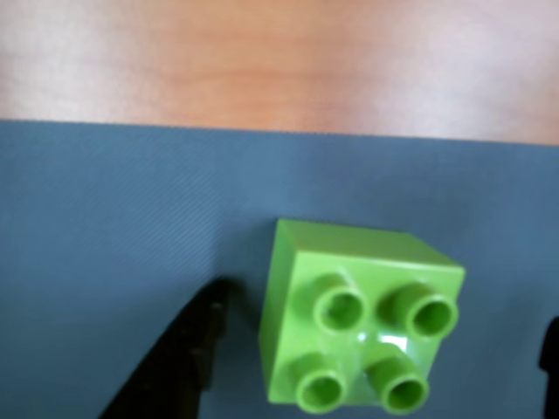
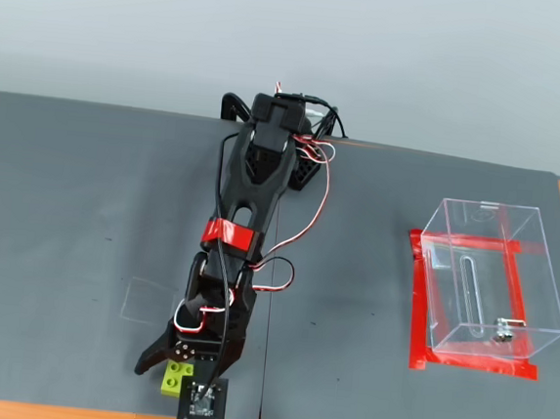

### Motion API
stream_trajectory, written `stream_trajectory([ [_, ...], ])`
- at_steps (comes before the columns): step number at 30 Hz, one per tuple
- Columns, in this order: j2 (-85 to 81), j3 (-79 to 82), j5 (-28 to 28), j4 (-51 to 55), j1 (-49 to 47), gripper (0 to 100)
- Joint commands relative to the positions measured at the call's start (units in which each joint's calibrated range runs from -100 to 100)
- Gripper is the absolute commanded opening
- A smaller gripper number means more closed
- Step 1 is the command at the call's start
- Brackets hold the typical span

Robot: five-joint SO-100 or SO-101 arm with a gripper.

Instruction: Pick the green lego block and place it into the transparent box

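We see our pincer [image 2: 176,369] spread around the green lego block [image 1: 360,325] on the bench [image 2: 65,201], not touching; the transparent box [image 2: 487,280] stands well apart.

I can read no text, label, brand, number or sign in either view. The green lego block [image 1: 360,319] shows bare studs in my wrist view, too blurred to make out any embossing. In the fixed view the transparent box [image 2: 487,280] carries no legible marking, and the red tape [image 2: 423,305] around it and the red band [image 2: 230,233] on my arm are plain.
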Motion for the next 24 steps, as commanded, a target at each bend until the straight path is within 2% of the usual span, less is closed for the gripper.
stream_trajectory([
  [1, -0.03, -3.14, -0.04, -0.04, 0.33, 40],
  [19, 0.4, -2.87, -0.14, 0.04, 0.63, 39],
  [24, 0.4, -2.78, -0.2, 0.04, 0.7, 29],
])
